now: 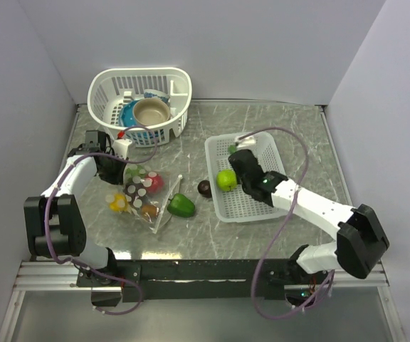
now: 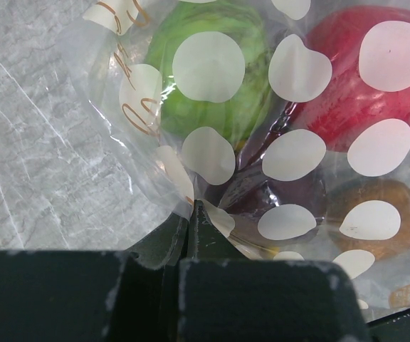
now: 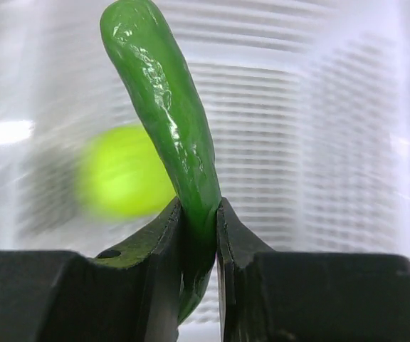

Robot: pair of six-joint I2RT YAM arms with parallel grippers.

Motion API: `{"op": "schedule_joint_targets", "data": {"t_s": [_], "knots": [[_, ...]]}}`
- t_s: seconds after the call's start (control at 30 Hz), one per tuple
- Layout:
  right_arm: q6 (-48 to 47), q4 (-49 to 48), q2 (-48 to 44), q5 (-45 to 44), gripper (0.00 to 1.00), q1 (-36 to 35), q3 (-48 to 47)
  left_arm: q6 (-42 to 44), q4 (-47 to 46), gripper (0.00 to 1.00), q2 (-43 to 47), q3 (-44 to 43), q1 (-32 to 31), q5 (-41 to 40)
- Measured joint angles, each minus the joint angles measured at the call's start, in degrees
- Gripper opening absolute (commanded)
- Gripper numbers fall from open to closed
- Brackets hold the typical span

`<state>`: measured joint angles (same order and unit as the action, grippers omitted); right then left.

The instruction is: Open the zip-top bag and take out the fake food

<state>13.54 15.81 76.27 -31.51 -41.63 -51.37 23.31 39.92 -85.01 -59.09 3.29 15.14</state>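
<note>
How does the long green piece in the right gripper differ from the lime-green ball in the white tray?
The long green piece is slim, curved and dark green; the lime-green ball is round and paler. The piece is pinched by the right gripper; the ball lies free in the white tray. Both are outside the zip-top bag.

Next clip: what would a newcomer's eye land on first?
The long green chili pinched at one end in the right gripper, above the white mesh tray holding a lime-green ball. Then the polka-dot bag left of it, fruit inside, its plastic clamped by the left gripper.
</note>
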Motion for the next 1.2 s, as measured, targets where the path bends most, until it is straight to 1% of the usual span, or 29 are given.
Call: {"op": "schedule_joint_targets", "data": {"t_s": [0.03, 0.07, 0.13, 0.27, 0.37, 0.43, 0.5, 0.6, 0.67, 0.73, 0.8, 0.97, 1.1, 1.13, 1.2], "knots": [[1.4, 0.6, 0.4, -1.9, 0.66, 1.4, 0.0, 0.0, 0.0, 0.01, 0.0, 0.0, 0.0, 0.0], [3.1, 1.4, 1.1, -4.0, 0.89, 2.8, -0.2, 0.0, 0.0, 0.01, 0.0, 0.0, 0.0, 0.0], [5.6, 3.2, 2.9, -6.7, 1.0, 3.6, -1.2, 0.1, 0.0, 0.01, 0.0, 0.0, 0.0, 0.0], [6.3, 5.4, 5.1, -8.4, 1.0, 1.9, -4.8, 0.2, -0.1, 0.01, 0.0, 0.0, 0.0, 0.0], [4.2, 5.4, 4.9, -7.1, 1.0, -2.8, -8.6, 0.6, -0.2, 0.01, 0.0, 0.2, 0.0, 0.0], [1.0, 3.7, 4.7, -3.7, 1.0, -7.1, -11.1, 0.8, -0.2, 0.01, 0.0, 0.4, 0.0, 0.0], [-3.3, 0.8, 4.2, 1.5, 1.0, -12.5, -12.3, 1.0, -0.3, 0.01, 0.0, 0.4, 0.0, 0.0], [-8.6, -1.6, 4.7, 11.2, 1.0, -17.9, -12.7, 1.0, -0.2, 0.01, 0.0, 0.4, 0.0, 0.0], [-10.7, -1.5, 7.2, 17.4, 1.0, -18.8, -13.9, 1.0, -0.2, 0.01, 0.0, 0.4, 0.0, 0.0], [-12.1, -2.1, 11.9, 22.6, 1.0, -18.4, -15.6, 1.0, -0.3, 0.01, 0.0, 0.4, 0.0, 0.0], [-12.9, -2.6, 16.4, 26.3, 1.0, -18.1, -15.8, 1.0, -0.3, 0.01, 0.0, 0.5, 0.0, 0.0], [-13.5, -2.5, 25.9, 32.3, 1.0, -18.0, -15.8, 1.0, -0.2, 0.01, 0.0, 0.6, 0.0, 0.0], [-13.4, -3.1, 28.7, 34.6, 1.0, -18.0, -15.8, 1.0, -0.2, 0.01, 0.0, 0.6, 0.0, -0.1], [-13.4, -3.4, 28.9, 35.0, 0.95, -18.0, -15.8, 1.1, -0.2, 0.01, 0.0, 0.6, 0.0, 0.0], [-13.2, -4.2, 29.0, 35.6, 0.76, -18.0, -15.7, 1.2, -0.3, 0.01, 0.0, 0.7, 0.0, -0.1]]}}
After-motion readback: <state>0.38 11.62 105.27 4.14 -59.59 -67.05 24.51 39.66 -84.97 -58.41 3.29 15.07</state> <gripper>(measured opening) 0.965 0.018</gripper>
